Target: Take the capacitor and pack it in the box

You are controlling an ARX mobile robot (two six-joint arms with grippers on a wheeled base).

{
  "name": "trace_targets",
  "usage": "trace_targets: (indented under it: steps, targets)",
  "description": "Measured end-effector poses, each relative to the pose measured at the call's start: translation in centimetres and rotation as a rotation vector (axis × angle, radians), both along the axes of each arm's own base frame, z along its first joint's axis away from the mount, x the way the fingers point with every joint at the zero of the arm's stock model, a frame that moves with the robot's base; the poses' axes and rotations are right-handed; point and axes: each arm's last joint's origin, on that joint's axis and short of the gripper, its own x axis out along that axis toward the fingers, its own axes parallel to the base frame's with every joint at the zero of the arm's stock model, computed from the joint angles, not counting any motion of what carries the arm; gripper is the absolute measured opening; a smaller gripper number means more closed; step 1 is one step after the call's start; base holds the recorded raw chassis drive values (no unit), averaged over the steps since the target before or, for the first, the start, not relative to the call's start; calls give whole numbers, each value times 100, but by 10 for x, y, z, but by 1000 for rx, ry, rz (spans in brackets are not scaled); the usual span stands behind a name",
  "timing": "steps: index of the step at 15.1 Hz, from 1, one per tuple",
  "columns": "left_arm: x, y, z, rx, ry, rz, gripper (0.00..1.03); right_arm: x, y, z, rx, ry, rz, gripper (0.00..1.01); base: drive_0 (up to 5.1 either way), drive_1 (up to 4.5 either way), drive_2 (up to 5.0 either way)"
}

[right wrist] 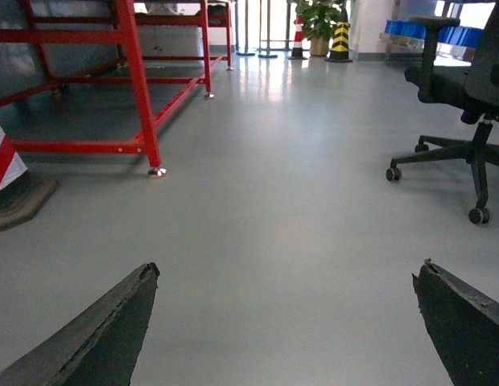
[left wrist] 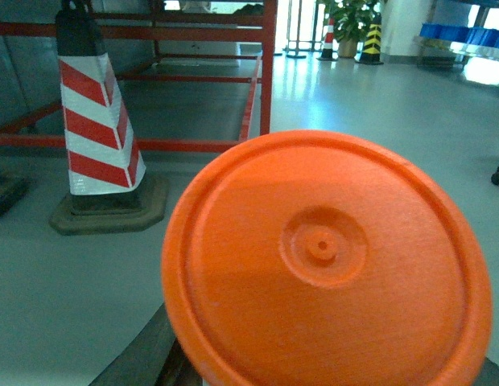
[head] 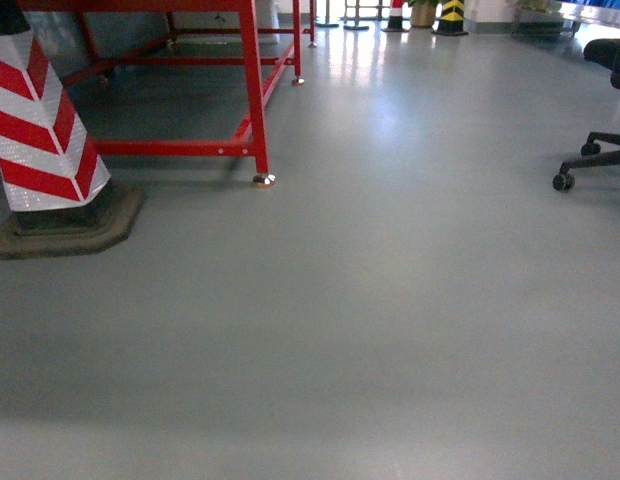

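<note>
The robot faces open grey floor (head: 390, 330); the capacitor is in the left gripper, but the pale pink box does not appear in any view, so its position relative to either claw cannot be stated. The step in hand is judged to be transit toward the work area.

The right gripper (right wrist: 286, 322) is spread wide and empty, with bare floor between its dark fingers (right wrist: 113, 330).

The left wrist view is filled by the capacitor, a flat orange ribbed plastic disc (left wrist: 326, 265). The left gripper's jaws are mostly hidden, but they are partly open and hold the disc.

To do this well: steer clear of the red-and-white striped traffic cone (head: 35, 120), the red steel frame (head: 252, 90) and the black wheeled office chair (right wrist: 463, 88).
</note>
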Motion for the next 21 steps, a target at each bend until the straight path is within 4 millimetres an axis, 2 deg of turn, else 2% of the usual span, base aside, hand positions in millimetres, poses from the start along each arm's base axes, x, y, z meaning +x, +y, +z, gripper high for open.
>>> trace_targets:
  steps: [21]
  targets:
    - [0,0,0,0,-1,0,44,0,0,0,0,-1,0,98,-505,241,241]
